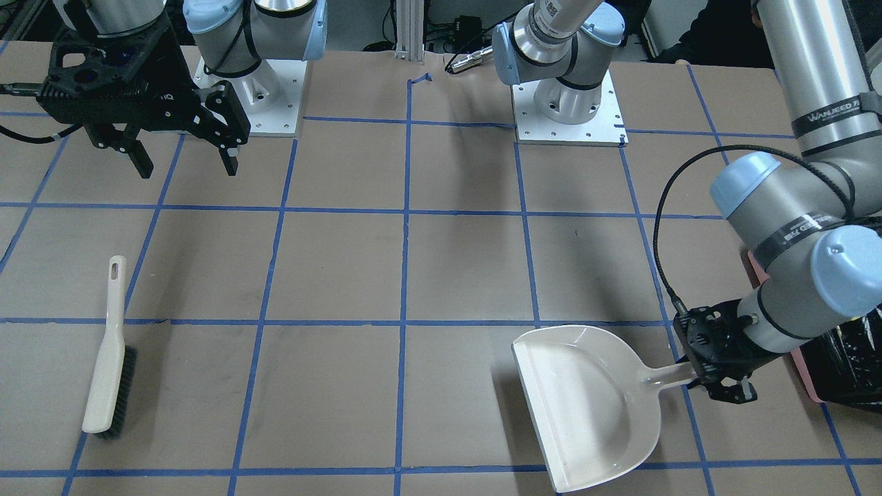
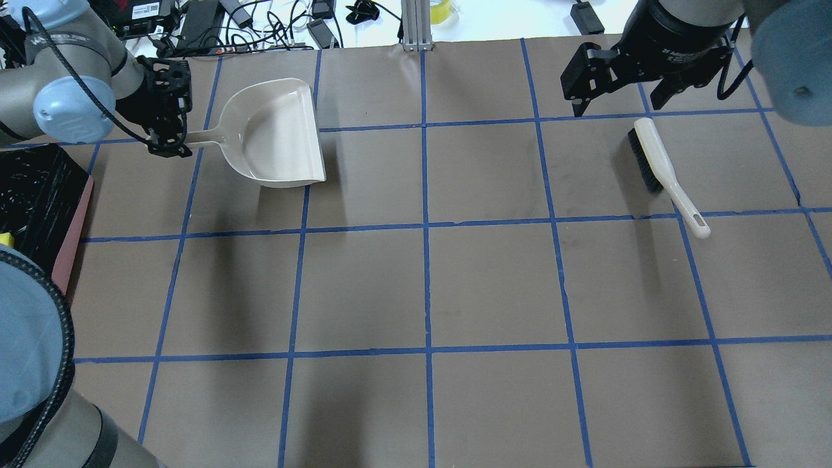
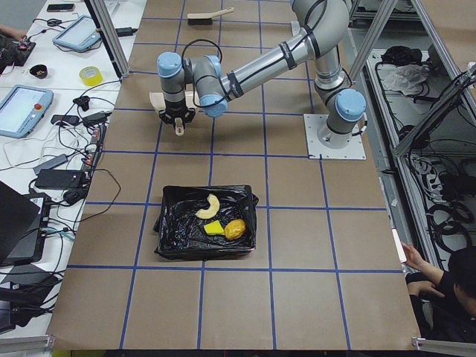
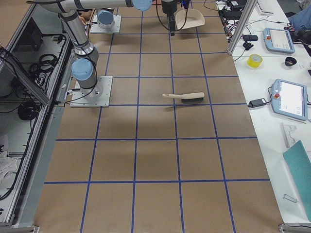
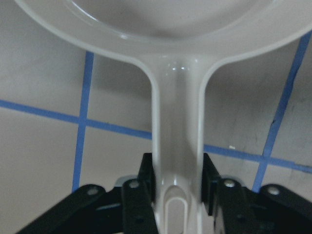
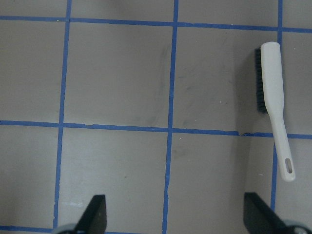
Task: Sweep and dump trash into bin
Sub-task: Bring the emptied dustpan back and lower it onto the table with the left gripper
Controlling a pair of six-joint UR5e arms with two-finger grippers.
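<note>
The trash lies in the bin, a pink box lined with a black bag: the croissant, the yellow sponge piece and the bread roll. The bin also shows at the table's edge in the overhead view and in the front view. My left gripper is shut on the handle of the white dustpan, which is held empty above the table; the wrist view shows the fingers pressed against the handle. My right gripper is open and empty, raised above the table near the brush.
The brush lies flat on the table, also seen in the right wrist view. Both arm bases stand at the table's robot side. Tablets, tape and cables lie on a side bench.
</note>
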